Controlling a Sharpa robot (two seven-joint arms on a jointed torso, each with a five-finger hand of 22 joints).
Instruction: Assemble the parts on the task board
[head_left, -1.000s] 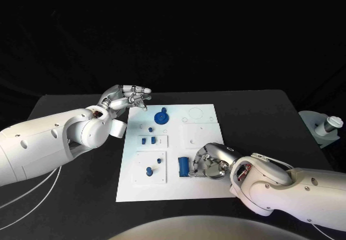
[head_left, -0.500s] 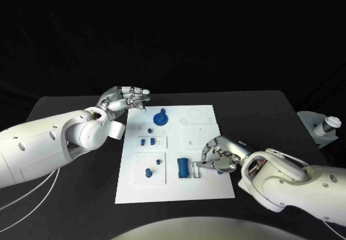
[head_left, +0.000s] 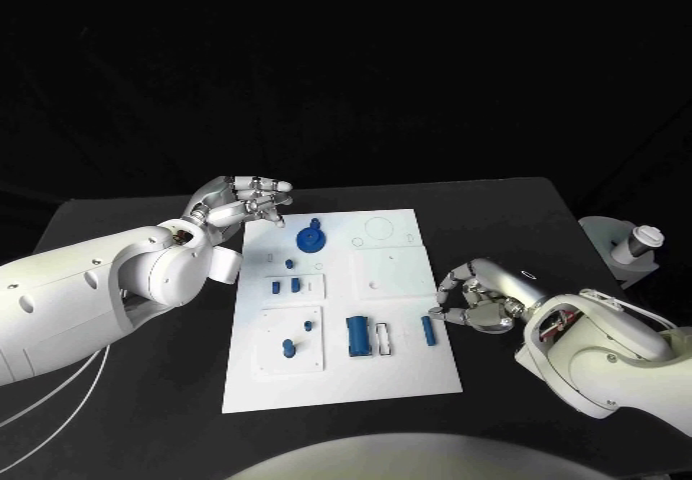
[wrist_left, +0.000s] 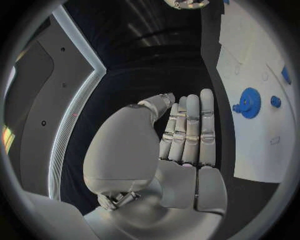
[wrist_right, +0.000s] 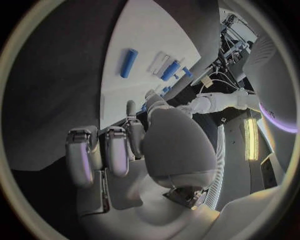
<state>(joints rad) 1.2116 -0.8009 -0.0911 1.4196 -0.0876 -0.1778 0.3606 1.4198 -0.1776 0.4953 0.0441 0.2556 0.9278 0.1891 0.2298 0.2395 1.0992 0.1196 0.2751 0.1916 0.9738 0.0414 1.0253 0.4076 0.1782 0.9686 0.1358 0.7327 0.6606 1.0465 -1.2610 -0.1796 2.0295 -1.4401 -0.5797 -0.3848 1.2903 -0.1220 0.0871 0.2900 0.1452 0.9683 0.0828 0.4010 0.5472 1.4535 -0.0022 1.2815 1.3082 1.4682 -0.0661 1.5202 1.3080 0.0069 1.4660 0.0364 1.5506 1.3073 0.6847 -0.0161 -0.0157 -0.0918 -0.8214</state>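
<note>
The white task board (head_left: 389, 375) lies in the middle of the black table. On it are a blue gear (head_left: 312, 238), small blue pegs (head_left: 284, 285), a blue cylinder (head_left: 356, 335) beside a white slot, and a short blue bar (head_left: 428, 331) lying near the board's right edge. My right hand (head_left: 473, 298) hovers just off that edge, fingers curled in and holding nothing; the bar (wrist_right: 129, 62) lies apart from it. My left hand (head_left: 238, 203) is raised at the board's far left corner, fingers straight (wrist_left: 187, 132) and empty, with the gear (wrist_left: 250, 102) beside it.
A pale holder with a white cylinder (head_left: 630, 245) stands at the table's right edge. White cables run along the table's left side (head_left: 58, 390). Bare black table surrounds the board on all sides.
My right hand has drawn back to the right off the board, uncovering the short blue bar lying near the edge. The left hand has barely moved. The camera has shifted a little.
</note>
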